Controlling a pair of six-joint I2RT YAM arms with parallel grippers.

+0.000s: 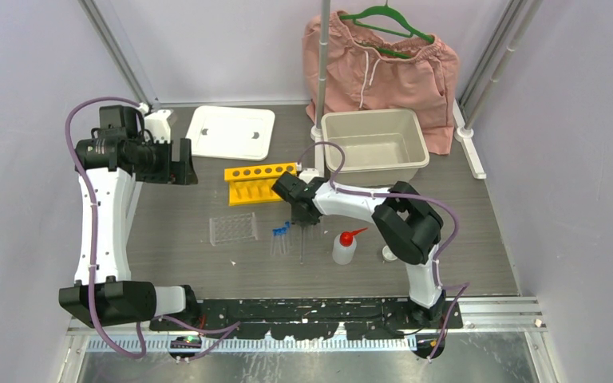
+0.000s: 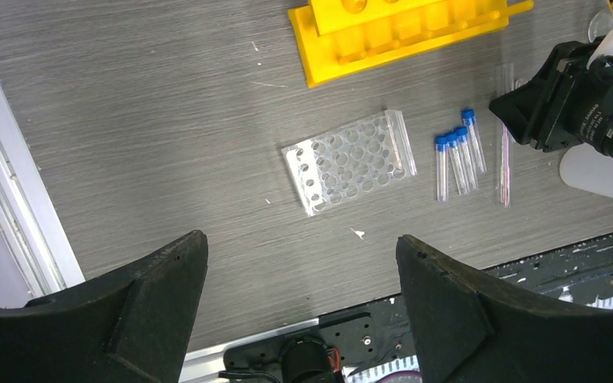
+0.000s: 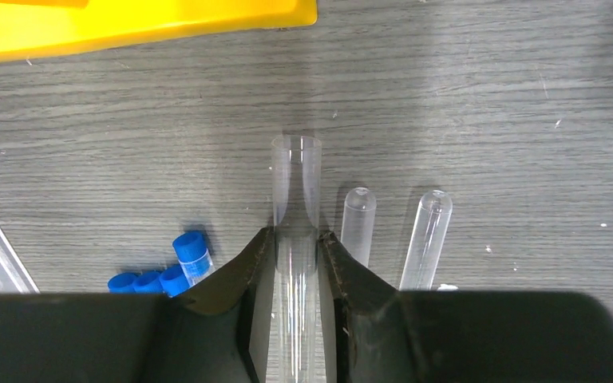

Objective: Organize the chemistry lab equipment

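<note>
My right gripper (image 3: 295, 236) is low over the table, jaws pressed on both sides of a bare clear tube (image 3: 295, 179) whose open end points at the yellow rack (image 3: 128, 20). Two more clear tubes (image 3: 357, 219) lie just right of it, and several blue-capped tubes (image 3: 172, 267) lie to the left. From above, the right gripper (image 1: 297, 209) sits just right of the yellow rack (image 1: 259, 182) and the blue-capped tubes (image 1: 281, 235). The clear rack (image 1: 233, 228) lies left of them. My left gripper (image 2: 299, 239) hangs open and empty, high over the table's left side.
A white squeeze bottle with a red nozzle (image 1: 345, 246) and a tiny white cup (image 1: 389, 254) stand right of the tubes. A beige tub (image 1: 375, 144), its white lid (image 1: 231, 132), a metal pole (image 1: 322, 64) and pink shorts on a hanger (image 1: 383, 64) are at the back.
</note>
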